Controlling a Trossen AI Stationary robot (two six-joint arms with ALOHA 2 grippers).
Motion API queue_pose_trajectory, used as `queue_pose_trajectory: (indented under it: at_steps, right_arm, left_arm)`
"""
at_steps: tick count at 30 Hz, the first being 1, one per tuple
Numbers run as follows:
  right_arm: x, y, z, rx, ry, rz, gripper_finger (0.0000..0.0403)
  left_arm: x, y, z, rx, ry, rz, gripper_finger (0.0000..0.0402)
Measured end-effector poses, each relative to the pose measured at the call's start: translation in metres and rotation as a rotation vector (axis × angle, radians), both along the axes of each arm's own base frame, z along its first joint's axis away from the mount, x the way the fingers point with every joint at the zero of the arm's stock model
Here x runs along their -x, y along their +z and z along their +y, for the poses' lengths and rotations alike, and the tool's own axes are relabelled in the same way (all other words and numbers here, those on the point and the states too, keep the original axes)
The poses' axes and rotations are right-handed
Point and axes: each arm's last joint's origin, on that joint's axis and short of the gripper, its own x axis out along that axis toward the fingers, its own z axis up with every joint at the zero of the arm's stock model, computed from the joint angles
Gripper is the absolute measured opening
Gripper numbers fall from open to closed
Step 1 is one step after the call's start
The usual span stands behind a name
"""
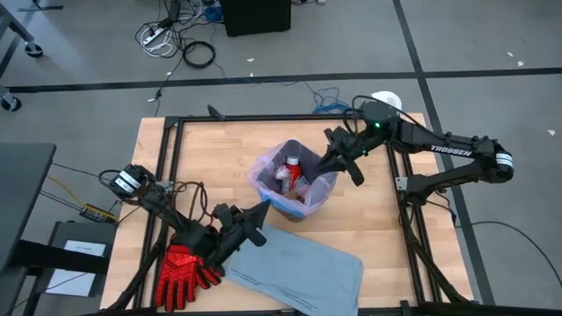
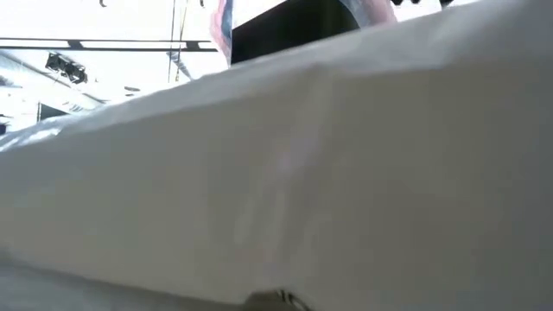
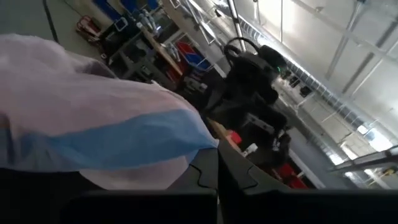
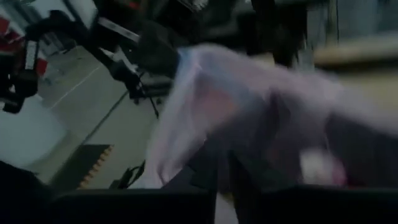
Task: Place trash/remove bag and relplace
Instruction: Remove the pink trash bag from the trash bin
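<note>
The bin stands mid-table, lined with the translucent pink-lavender bag (image 1: 263, 171). Inside lies trash: a white-capped little red bottle (image 1: 291, 167) and white paper. My left gripper (image 1: 262, 211) is at the bag's near-left rim, shut on it; the bag's blue-banded hem (image 3: 124, 140) fills the left wrist view. My right gripper (image 1: 330, 164) is at the bag's right rim, just starting to open at the film (image 4: 211, 106). The grey-blue replacement liner (image 1: 294, 268) lies flat near the table's front edge. My left gripper pinches the bag's rim at its blue drawstring hem (image 3: 186, 146) between its two fingers, coming about level from the table's near-left. The film bulges up beside the fingers. My right gripper is slightly open at the bag's right rim (image 1: 327, 171), coming from the table's far right; the blurred wrist view shows film spreading from the fingers (image 4: 205, 168).
Red gloves (image 1: 186, 270) lie at the near left beside the left arm. A dark frame (image 1: 167, 158) runs around the wooden tabletop. The low view is almost filled by the pale liner (image 2: 302, 190) close to the camera. Bare wood shows left of the bin.
</note>
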Motion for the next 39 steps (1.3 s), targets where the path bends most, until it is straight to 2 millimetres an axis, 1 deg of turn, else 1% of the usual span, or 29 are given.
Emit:
queue_pose_trajectory:
  at_steps: [4,7,11,14,17,20,26,30,33,39]
  right_arm:
    - [-0.005,0.009,0.013,0.103,0.004,-0.126,0.0073]
    - [-0.011,0.007,0.018,0.108,0.014,-0.138,0.0112]
    - [-0.023,0.0,0.026,0.06,0.052,-0.114,0.0159]
    - [-0.033,-0.003,0.034,0.02,0.085,-0.116,0.0181]
    - [-0.043,-0.004,0.041,-0.022,0.131,-0.153,0.0186]
    - [-0.055,-0.009,0.048,-0.062,0.18,-0.175,0.0178]
    - [-0.084,-0.029,0.061,-0.166,0.212,-0.12,0.0155]
    - [-0.095,-0.03,0.061,-0.179,0.186,-0.113,0.0138]
    - [-0.098,-0.029,0.06,-0.175,0.181,-0.115,0.0111]
    - [-0.098,-0.028,0.058,-0.128,0.181,-0.143,0.0033]
  left_arm:
    - [-0.002,0.008,-0.001,0.012,0.001,-0.014,0.0]
    - [-0.003,0.014,-0.002,0.044,0.018,-0.026,0.0]
    - [-0.007,0.026,-0.002,0.089,0.067,-0.012,0.0]
    - [-0.01,0.037,-0.004,0.094,0.098,0.025,0.0]
    - [-0.012,0.046,-0.005,0.11,0.134,0.065,0.0]
    - [-0.013,0.056,-0.006,0.1,0.143,0.09,0.0]
    - [-0.014,0.075,-0.007,0.081,0.146,0.115,0.0]
    - [-0.013,0.088,-0.01,0.063,0.138,0.133,0.0]
    - [-0.015,0.096,-0.011,0.05,0.137,0.145,0.0]
    - [-0.014,0.109,-0.016,0.026,0.129,0.173,0.0]
